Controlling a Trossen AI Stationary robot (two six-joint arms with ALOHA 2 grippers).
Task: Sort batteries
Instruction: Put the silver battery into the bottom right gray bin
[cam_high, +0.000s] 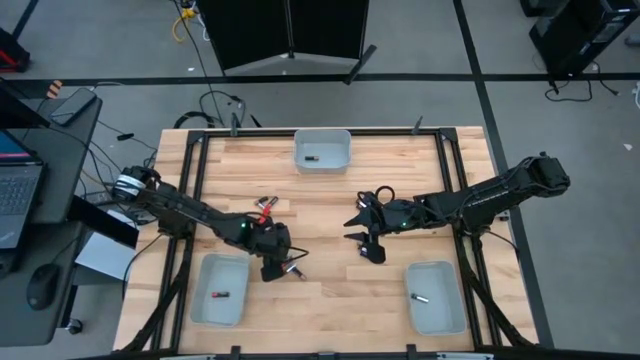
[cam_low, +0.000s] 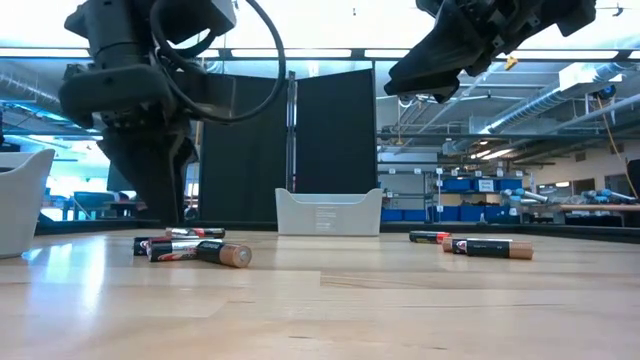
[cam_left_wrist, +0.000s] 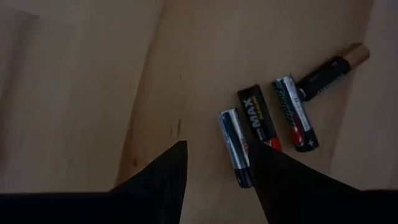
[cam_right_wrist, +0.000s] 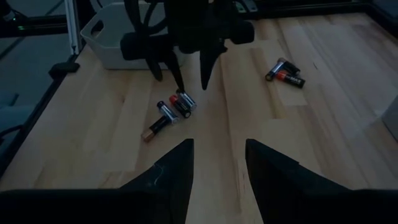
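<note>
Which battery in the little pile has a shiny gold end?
The black battery at the outer edge of the pile, farthest from the left hand. Its copper-gold end sets it apart; the other three have none.

Left gripper (cam_high: 285, 268) hangs low at seven o'clock, jaws parted and empty. Right gripper (cam_high: 362, 238) hovers near centre, jaws parted too.
</note>
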